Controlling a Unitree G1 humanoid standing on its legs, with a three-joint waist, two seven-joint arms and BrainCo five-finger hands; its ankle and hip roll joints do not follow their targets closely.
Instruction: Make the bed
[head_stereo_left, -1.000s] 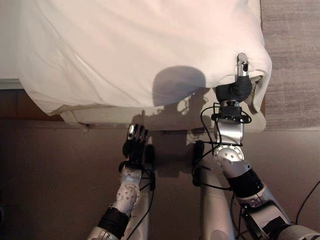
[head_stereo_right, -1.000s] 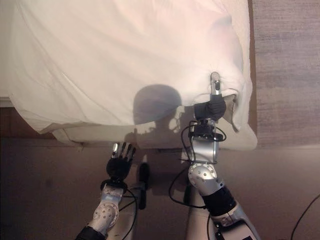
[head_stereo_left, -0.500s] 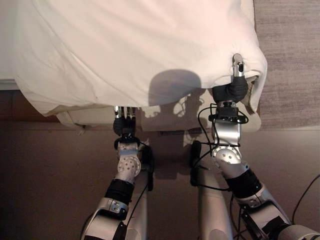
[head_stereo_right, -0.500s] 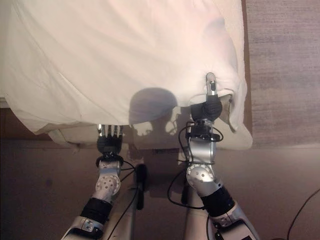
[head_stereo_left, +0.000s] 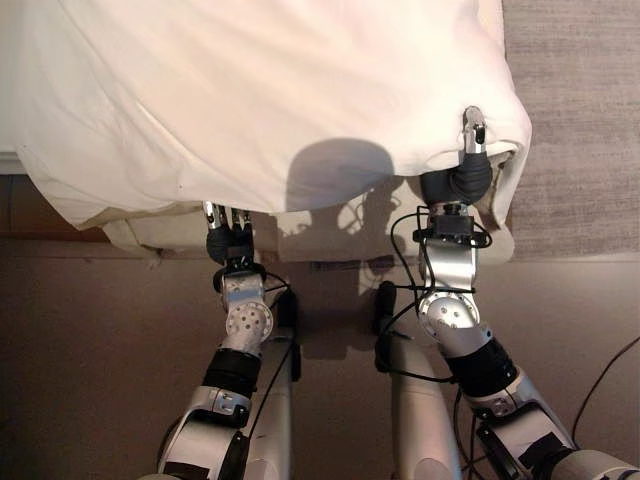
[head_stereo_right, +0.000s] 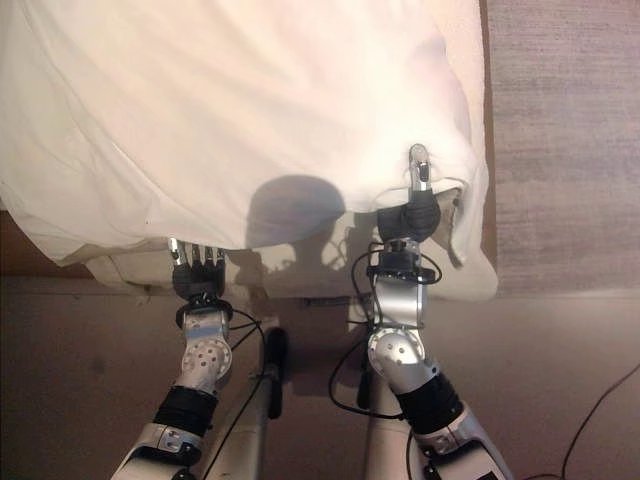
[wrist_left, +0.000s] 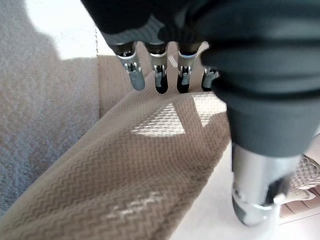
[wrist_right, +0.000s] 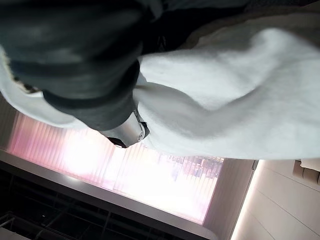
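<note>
The bed (head_stereo_left: 140, 235) carries a white duvet (head_stereo_left: 260, 90) overhanging its near edge. At the duvet's right corner the right hand (head_stereo_left: 468, 165) pinches the hem between thumb and fingers, likely to pull it straight. Under the hem's middle, the left hand (head_stereo_left: 228, 240) reaches with fingers (wrist_left: 161, 80) straight, slightly spread, touching the beige blanket (wrist_left: 130, 175) beneath.

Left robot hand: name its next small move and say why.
Probably curl the fingers onto the duvet's hem. The left robot hand has straight fingers reaching just under the hanging edge of the white duvet, beside the beige woven bed cover, holding nothing. The right robot hand is already pinching the duvet's corner, so a second grip would let both pull it.
</note>
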